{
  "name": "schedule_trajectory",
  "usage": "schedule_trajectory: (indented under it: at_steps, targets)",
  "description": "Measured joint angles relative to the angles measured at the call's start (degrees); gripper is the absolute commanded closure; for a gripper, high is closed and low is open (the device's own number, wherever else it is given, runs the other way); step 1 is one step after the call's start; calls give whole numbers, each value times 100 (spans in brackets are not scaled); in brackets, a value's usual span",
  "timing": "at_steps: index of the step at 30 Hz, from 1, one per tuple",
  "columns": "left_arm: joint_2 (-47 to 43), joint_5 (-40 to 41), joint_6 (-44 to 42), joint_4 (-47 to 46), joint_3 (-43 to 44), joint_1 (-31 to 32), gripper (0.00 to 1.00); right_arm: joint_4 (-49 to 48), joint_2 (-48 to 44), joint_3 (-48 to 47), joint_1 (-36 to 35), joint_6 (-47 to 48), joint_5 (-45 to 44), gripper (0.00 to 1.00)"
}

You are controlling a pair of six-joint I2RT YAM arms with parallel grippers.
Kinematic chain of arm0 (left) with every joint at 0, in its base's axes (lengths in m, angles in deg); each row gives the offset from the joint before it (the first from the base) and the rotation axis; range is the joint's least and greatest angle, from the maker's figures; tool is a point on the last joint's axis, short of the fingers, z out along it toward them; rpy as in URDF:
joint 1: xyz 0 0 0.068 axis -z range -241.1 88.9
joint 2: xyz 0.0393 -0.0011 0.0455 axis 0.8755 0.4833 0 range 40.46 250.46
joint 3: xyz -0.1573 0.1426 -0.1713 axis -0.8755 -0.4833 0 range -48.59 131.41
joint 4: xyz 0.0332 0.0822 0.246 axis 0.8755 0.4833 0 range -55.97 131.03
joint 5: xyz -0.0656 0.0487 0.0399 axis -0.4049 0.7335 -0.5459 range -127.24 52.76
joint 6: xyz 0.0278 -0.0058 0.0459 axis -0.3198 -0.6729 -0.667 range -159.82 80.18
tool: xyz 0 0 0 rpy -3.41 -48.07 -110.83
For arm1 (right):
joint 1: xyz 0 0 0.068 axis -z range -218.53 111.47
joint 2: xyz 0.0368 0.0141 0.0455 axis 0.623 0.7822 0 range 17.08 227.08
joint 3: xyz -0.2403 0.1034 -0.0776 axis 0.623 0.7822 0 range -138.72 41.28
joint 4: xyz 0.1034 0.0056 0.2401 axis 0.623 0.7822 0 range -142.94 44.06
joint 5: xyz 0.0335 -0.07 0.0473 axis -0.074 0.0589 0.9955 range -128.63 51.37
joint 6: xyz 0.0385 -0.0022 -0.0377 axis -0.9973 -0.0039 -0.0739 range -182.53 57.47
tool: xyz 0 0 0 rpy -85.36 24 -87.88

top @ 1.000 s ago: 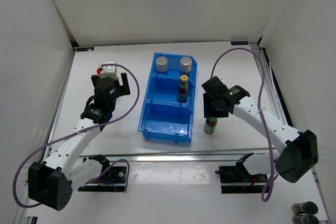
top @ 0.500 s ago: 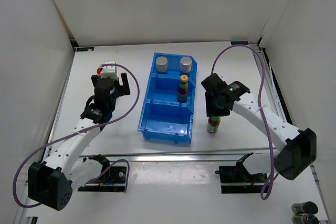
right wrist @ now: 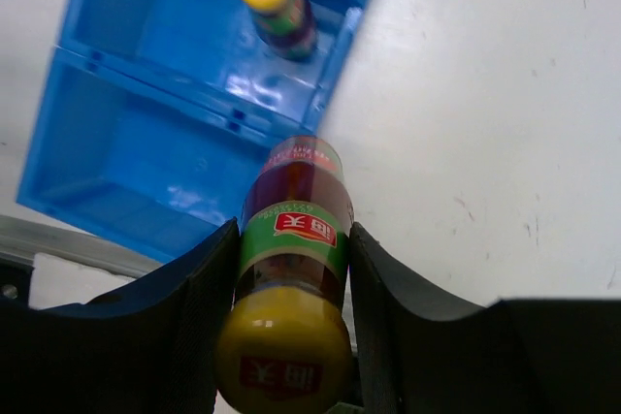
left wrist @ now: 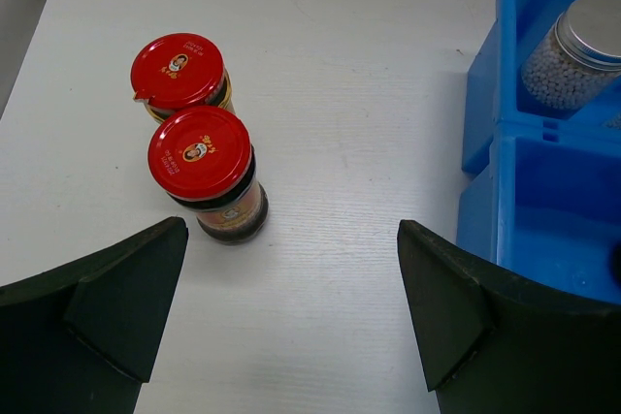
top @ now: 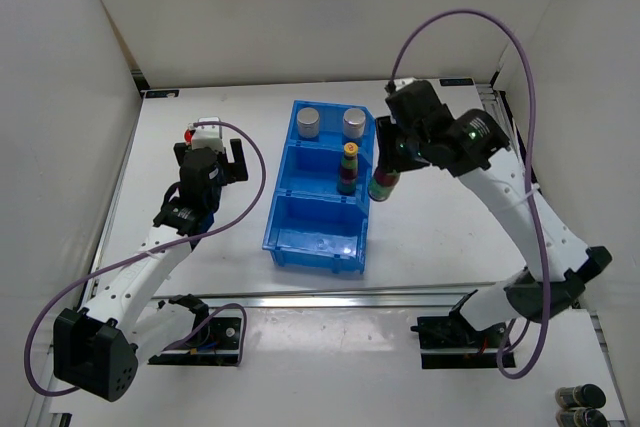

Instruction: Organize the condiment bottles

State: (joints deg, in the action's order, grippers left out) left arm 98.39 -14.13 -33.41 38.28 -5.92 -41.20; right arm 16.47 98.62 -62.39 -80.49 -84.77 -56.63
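R pincer (top: 386,169) holds slim bottle (top: 382,188) beside bin (top: 272,219).

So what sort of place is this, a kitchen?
Probably a robot test bench, not a kitchen: a left arm and right arm trailing purple cables are bolted to a white table boxed in by white panels, and condiment bottles stand in a blue plastic bin.

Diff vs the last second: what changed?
The right claw, shut on a slim yellow-capped bottle, lifted it from the table right of the blue bin and carried it back-left to the middle compartment's edge. The left claw, open, and the three bottles in the bin did not move.
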Motion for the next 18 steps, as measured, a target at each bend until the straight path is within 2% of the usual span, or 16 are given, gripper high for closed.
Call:
schedule_trajectory:
  at_steps: [5,9,18]
  targets:
    - [0,2,0,0,0,0,0,114,949,-1394,-258,313,107,100]
    - [0,2,0,0,0,0,0,55,1600,-2068,-385,501,254,100]
    - [0,7,0,0,0,0,0,-387,2533,-2312,-404,841,494,100]
